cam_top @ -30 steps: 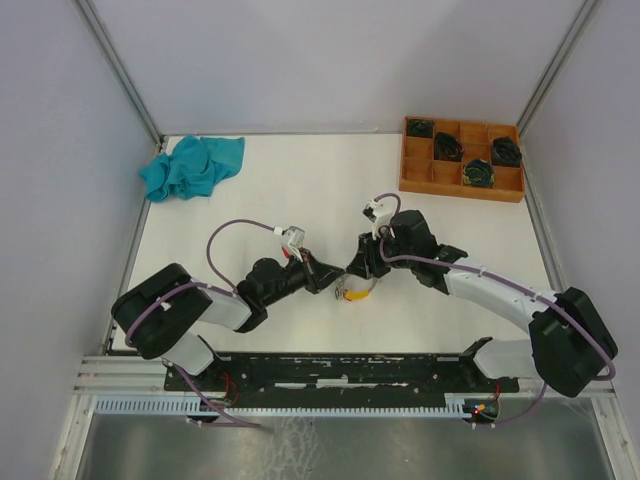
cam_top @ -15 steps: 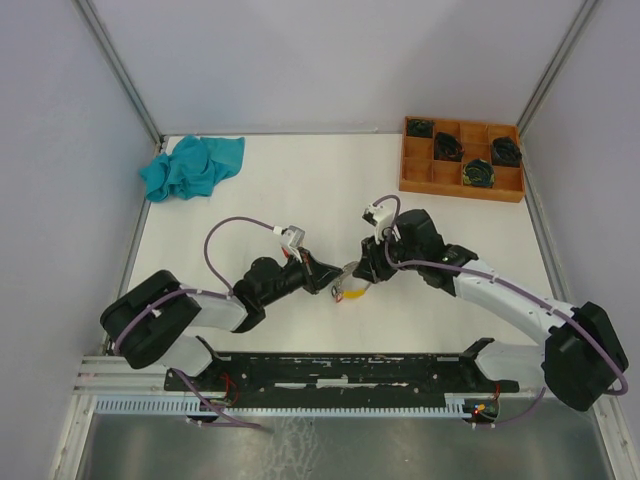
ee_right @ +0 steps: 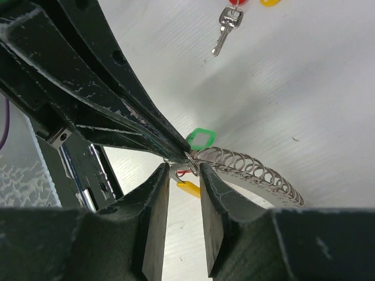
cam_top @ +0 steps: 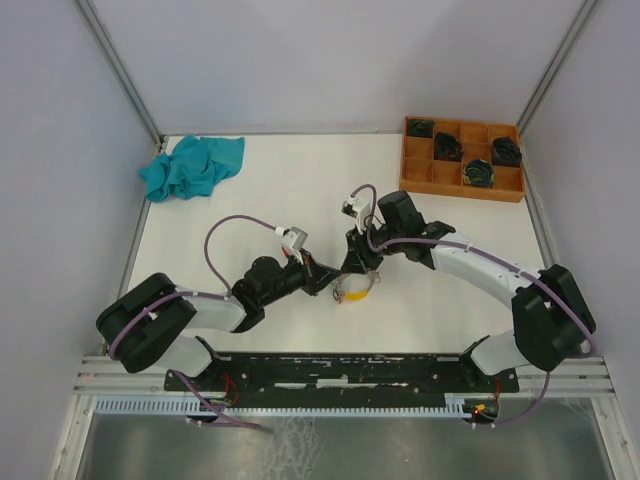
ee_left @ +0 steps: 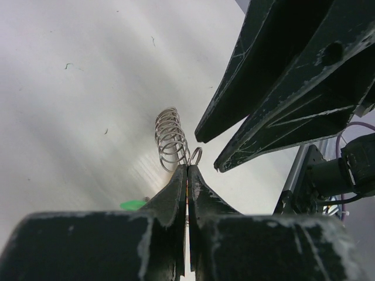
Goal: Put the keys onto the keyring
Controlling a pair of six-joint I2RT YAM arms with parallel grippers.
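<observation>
The keyring [cam_top: 357, 287], a silvery coil, sits near the middle of the white table [cam_top: 260, 200]. The left pincer [ee_left: 187, 171] is pressed together, its tips at one end of the keyring, where a small wire loop [ee_left: 200, 153] pokes out; whether anything is pinched between them I cannot tell. The right pincer [ee_right: 183, 171] stands apart, its fingers straddling that same end of the keyring from the other side. A green tag [ee_right: 199, 139] and a yellow tag [ee_right: 188, 188] lie just beside that end. A key [ee_right: 225, 28] with a red tag [ee_right: 235, 2] lies on the table apart from the keyring. Well away from the keyring, far right, is an orange tray [cam_top: 440, 188] holding black coils [cam_top: 478, 174]; far left, a teal cloth [cam_top: 192, 166].
</observation>
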